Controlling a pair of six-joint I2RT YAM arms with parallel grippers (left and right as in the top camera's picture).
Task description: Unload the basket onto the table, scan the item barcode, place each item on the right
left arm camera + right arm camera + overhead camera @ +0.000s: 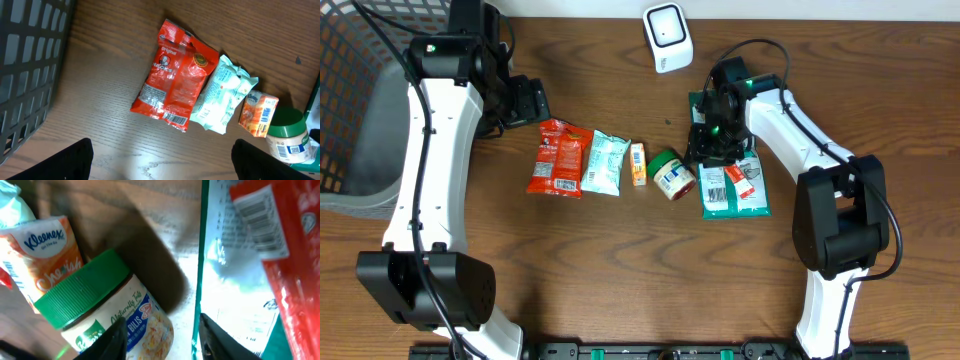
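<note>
A row of items lies mid-table: a red snack packet [558, 158] [175, 80], a pale teal packet [606, 163], an orange Kleenex pack [638, 164] [45, 255] and a green-lidded jar [671, 173] [115, 310] on its side. My right gripper [705, 148] [160, 337] hangs low over the jar's base with its jaws partly apart. The right finger stands clear of the jar, beside a green-edged pouch [732, 195] [235, 295]. My left gripper [528, 100] [162, 157] is wide open over bare wood near the red packet.
A white scanner [667, 35] stands at the back edge. A dark plastic basket [360, 110] [25, 60] fills the left side. A small red packet [742, 178] [290, 255] with a barcode lies on the pouch.
</note>
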